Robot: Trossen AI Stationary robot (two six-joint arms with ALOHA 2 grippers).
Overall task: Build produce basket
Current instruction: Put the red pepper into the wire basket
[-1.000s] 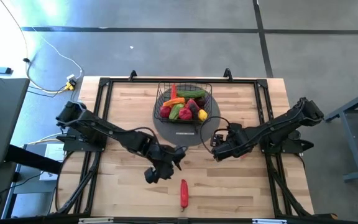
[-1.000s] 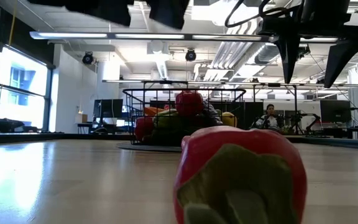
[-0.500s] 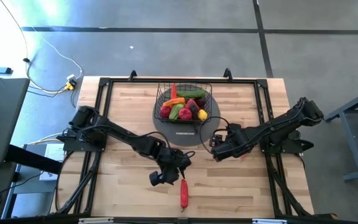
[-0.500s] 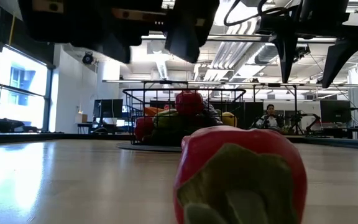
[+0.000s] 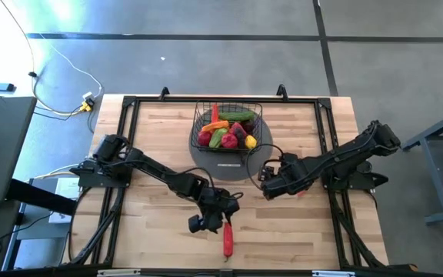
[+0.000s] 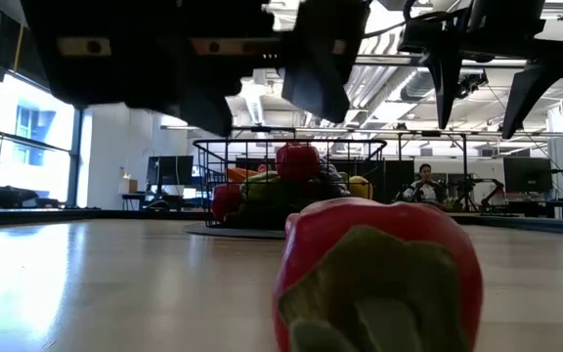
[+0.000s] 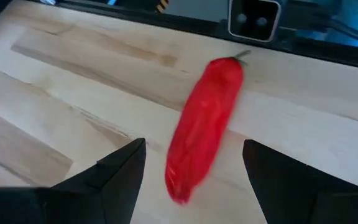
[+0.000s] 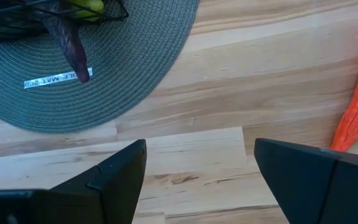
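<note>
The black wire basket (image 5: 228, 125) stands on a round grey mat (image 5: 229, 150) at the table's far middle and holds several toy fruits and vegetables (image 5: 228, 135). It also shows in the low view (image 6: 291, 176). A long red pepper (image 5: 227, 239) lies flat on the wood near the near edge, and shows in the left wrist view (image 7: 204, 127) and close up in the low view (image 6: 374, 279). My left gripper (image 5: 220, 220) is open above the pepper's far end, its fingers (image 7: 120, 177) standing on either side of it without touching. My right gripper (image 5: 265, 181) is open and empty beside the mat.
A purple eggplant (image 8: 70, 40) sticks out through the basket's side over the mat (image 8: 123, 68). An orange-red piece (image 8: 356, 106) lies on the wood near my right gripper. The black frame rails (image 5: 121, 154) run along the table's edges.
My left gripper has gone toward the table's near edge and a little to the right, and down, until it is over the red pepper. It stays open. The pepper and the basket have not moved.
</note>
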